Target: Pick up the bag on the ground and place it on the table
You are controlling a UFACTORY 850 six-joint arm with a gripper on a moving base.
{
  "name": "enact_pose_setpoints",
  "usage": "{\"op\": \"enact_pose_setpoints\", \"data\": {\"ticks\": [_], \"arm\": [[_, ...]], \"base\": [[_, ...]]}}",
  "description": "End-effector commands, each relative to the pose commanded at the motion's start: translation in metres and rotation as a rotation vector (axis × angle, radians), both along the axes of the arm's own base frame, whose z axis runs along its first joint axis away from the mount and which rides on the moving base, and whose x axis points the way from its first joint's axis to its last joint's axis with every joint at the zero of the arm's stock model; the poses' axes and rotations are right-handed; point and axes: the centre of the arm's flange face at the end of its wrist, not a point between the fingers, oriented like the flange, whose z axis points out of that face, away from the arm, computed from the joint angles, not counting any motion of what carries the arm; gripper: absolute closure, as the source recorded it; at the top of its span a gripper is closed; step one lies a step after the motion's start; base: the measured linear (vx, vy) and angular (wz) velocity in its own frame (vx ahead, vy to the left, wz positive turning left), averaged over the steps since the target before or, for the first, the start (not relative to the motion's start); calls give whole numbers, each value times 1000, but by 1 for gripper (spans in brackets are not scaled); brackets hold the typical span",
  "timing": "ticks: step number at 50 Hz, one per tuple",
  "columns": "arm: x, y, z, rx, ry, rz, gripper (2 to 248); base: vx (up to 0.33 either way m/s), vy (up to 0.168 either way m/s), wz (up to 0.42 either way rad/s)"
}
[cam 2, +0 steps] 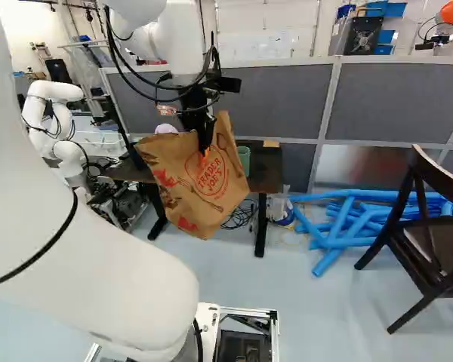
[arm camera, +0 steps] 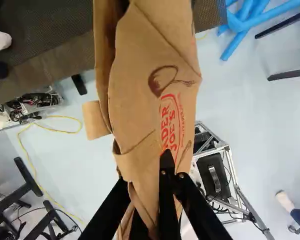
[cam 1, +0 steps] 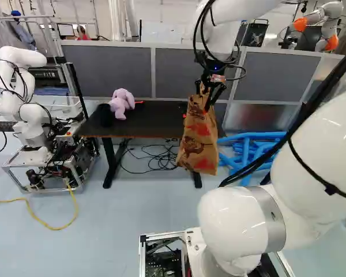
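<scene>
Broadly, a grey partition (cam 1: 106, 72) runs behind the pincer (cam 2: 204, 147), farther off than everything on the dark surface (cam 1: 155, 122). That surface stands beyond the pincer and lower than it. Another robot (cam 1: 22, 59), white and on a wheeled frame, is well to the pincer's left in both base views. A pile of blue tubes (cam 2: 347, 226) lies on the floor, down to the pincer's right, and past it in the right base view is a dark wooden chair (cam 2: 399, 213). The brown paper bag (cam 2: 192, 192) hangs from the pincer, which is closed on its upper part with the paper pinched between both fingers; it is in the air, tilted, on the near side of the surface. A pink plush toy (cam 1: 121, 103) sits on the surface to the pincer's left, and a small green container (cam 2: 244, 158) shows just right of the pincer in the right base view.
</scene>
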Motion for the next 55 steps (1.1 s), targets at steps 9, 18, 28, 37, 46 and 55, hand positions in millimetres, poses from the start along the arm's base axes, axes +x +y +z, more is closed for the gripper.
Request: {"op": "enact_pose_setpoints", "data": {"ticks": [9, 18, 28, 37, 46, 55], "arm": [[0, 0, 0, 0, 0, 0, 229], [0, 0, 0, 0, 0, 0, 229], [0, 0, 0, 0, 0, 0, 229], [0, 0, 0, 0, 0, 0, 229], [0, 0, 0, 0, 0, 0, 229], [0, 0, 0, 0, 0, 0, 229]], "base": [[194, 107, -33], [195, 110, -31], [198, 118, -33], [188, 132, -29], [182, 139, -31], [174, 135, -25]]}}
